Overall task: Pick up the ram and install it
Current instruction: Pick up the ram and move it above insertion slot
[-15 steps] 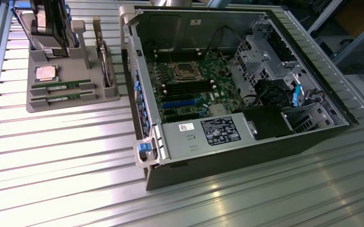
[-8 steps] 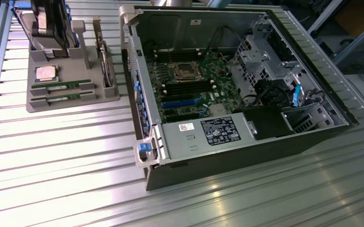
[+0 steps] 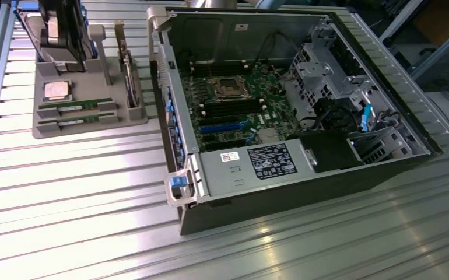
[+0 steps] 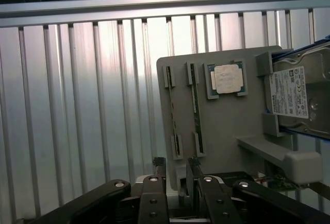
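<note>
I am holding my jaws a little apart and empty, hovering over one end of the gray holder [image 4: 227, 126] on the tabletop [image 3: 92, 192]. The ram [image 4: 195, 105] is sitting on edge in a holder slot, just beside the processor chip [image 4: 227, 79], with a second stick [image 4: 173, 121] alongside. The open computer case [image 3: 302, 189] is lying on its side at the exterior view's right.

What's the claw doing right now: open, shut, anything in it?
Claw: open, holding nothing, poised over the edge of the grey parts tray.
</note>
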Controlling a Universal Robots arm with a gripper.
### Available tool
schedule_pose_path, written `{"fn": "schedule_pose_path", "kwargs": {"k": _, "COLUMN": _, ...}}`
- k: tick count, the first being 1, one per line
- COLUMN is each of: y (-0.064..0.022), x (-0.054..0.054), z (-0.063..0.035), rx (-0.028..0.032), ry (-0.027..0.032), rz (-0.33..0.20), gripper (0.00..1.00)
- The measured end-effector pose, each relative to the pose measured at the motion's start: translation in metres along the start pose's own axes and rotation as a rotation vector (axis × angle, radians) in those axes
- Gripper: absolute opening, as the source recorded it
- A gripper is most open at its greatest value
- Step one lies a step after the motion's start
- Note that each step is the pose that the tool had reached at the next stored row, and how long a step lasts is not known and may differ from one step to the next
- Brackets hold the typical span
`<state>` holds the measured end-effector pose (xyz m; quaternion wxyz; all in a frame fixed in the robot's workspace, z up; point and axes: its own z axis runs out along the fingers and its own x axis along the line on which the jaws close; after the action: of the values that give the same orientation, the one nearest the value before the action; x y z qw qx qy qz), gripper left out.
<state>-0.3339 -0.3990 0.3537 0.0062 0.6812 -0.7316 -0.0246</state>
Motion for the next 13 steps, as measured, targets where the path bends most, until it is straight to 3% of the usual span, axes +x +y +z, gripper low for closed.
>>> {"fn": "schedule_pose_path", "kwargs": {"k": 13, "y": -0.0003, "x": 0.0002, "z": 0.0069, "rx": 0.0, "ry": 0.0, "rz": 0.0, "gripper": 0.3}}
